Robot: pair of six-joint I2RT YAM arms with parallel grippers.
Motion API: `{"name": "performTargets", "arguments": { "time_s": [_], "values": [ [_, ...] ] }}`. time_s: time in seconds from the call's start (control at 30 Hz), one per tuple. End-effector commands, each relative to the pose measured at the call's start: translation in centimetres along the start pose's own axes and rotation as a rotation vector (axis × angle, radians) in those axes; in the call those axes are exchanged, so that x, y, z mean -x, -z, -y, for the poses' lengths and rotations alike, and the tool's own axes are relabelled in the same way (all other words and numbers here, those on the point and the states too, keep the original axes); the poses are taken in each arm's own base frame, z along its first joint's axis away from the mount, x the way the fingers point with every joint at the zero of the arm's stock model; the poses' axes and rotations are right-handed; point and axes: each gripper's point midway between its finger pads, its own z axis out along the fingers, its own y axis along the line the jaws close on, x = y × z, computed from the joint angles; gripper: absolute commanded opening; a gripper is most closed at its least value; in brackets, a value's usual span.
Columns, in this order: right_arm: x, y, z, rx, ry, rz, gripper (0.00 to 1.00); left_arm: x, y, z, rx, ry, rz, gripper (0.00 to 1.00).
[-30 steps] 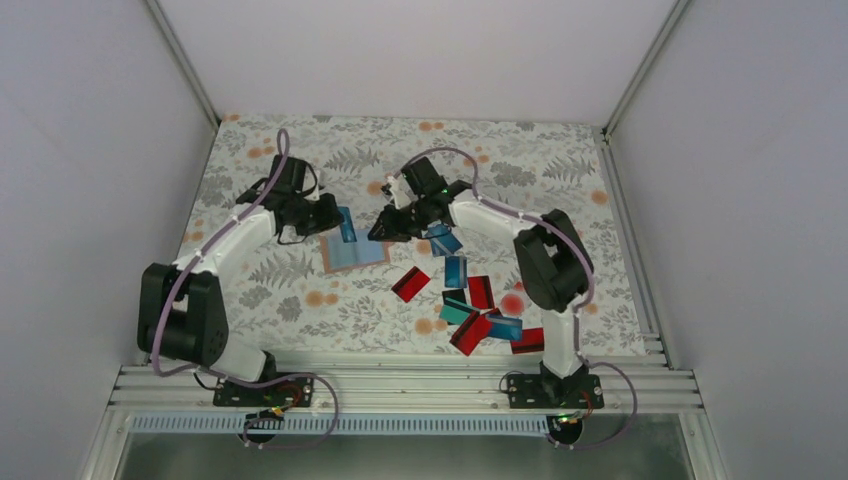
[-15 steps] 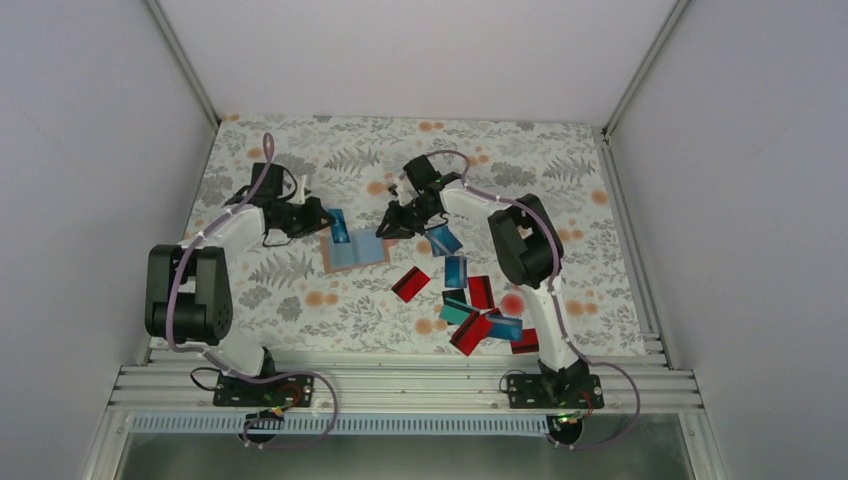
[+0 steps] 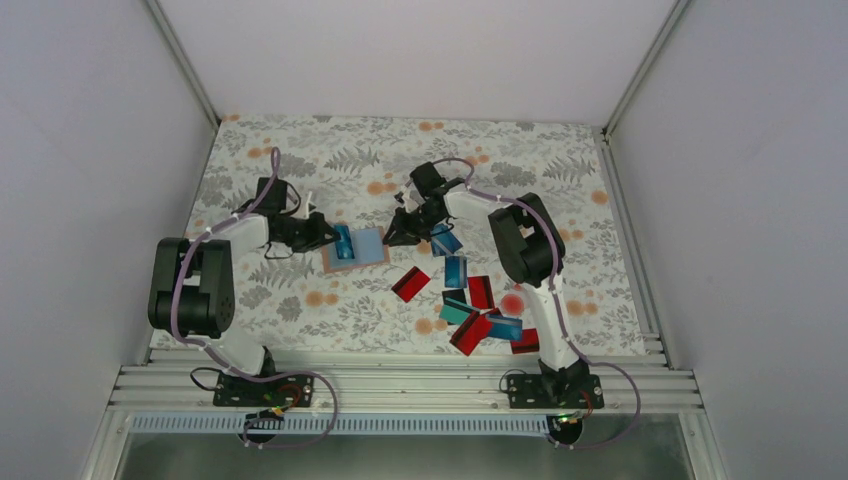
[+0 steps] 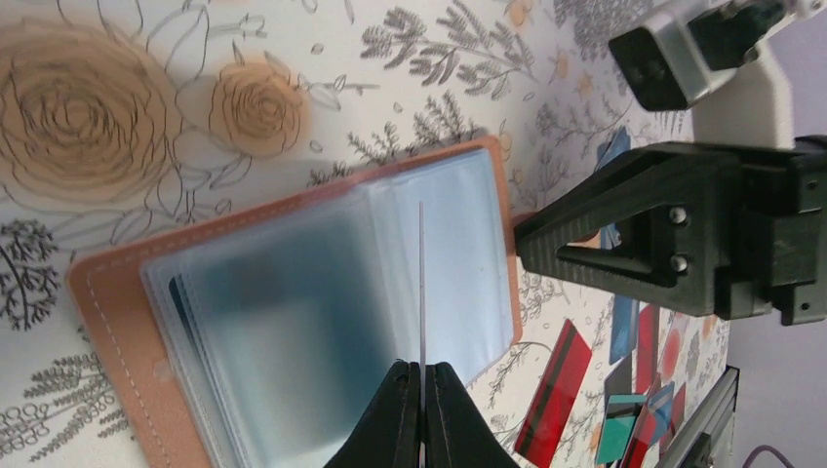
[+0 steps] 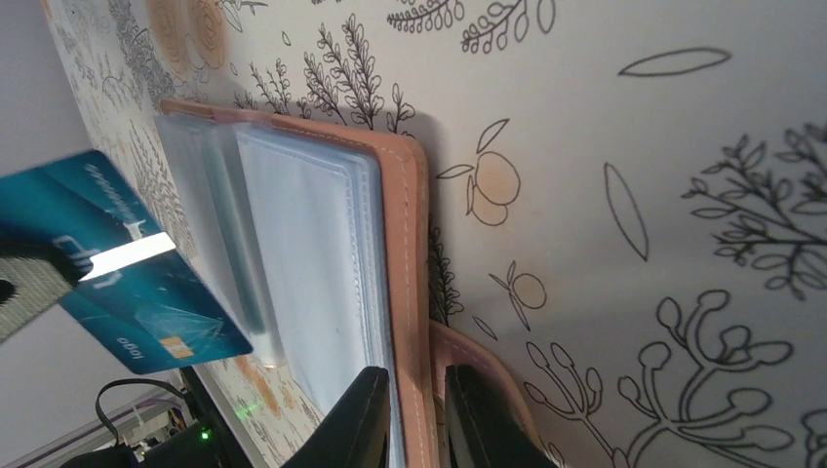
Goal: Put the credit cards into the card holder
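Observation:
The card holder [image 3: 362,246] lies open on the floral cloth, a tan cover with clear plastic sleeves [image 4: 293,302]. My left gripper [image 3: 322,233] is shut on a teal-blue credit card [image 3: 345,241], held edge-on [image 4: 421,283] over the sleeves; its tip is just above a sleeve [image 5: 137,292]. My right gripper [image 3: 393,236] is part open at the holder's tan right cover edge [image 5: 410,263]. Several loose red, blue and teal credit cards [image 3: 470,300] lie to the right.
A red card [image 3: 410,284] and a blue card [image 3: 445,240] lie closest to the holder, near my right arm. The right gripper's black body [image 4: 673,234] stands just beyond the holder. White walls and metal rails [image 3: 400,385] border the cloth.
My left gripper has come down and toward the holder with the card, from above its far left corner to just above the sleeves. My right gripper shifted slightly and stays at the holder's right edge.

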Motion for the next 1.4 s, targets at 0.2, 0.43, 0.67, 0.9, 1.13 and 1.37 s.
{"name": "performTargets", "arguments": {
  "time_s": [0.2, 0.43, 0.67, 0.9, 1.13, 1.37],
  "values": [
    [-1.8, -1.1, 2.8, -0.045, -0.027, -0.050, 0.14, -0.7, -1.0, -0.7, -0.035, 0.042, 0.016, 0.02],
    [-2.2, -1.2, 2.9, -0.039, -0.024, -0.056, 0.14, -0.8, -1.4, -1.0, -0.049, 0.065, 0.029, 0.02],
    [-2.6, -1.3, 3.2, -0.039, -0.027, -0.060, 0.13, -0.7, -1.5, -0.6, -0.085, 0.080, 0.040, 0.02],
    [-2.6, -1.2, 3.2, -0.041, -0.022, -0.057, 0.13, -0.4, -1.7, -0.6, -0.087, 0.084, 0.041, 0.02],
    [-2.8, -1.3, 3.3, -0.039, -0.023, -0.066, 0.12, -0.5, -2.2, -1.2, -0.077, 0.102, 0.036, 0.02],
    [-2.6, -1.5, 3.2, -0.036, -0.018, -0.073, 0.12, -0.6, -2.2, -1.0, -0.093, 0.121, 0.042, 0.02]
  ]
}}
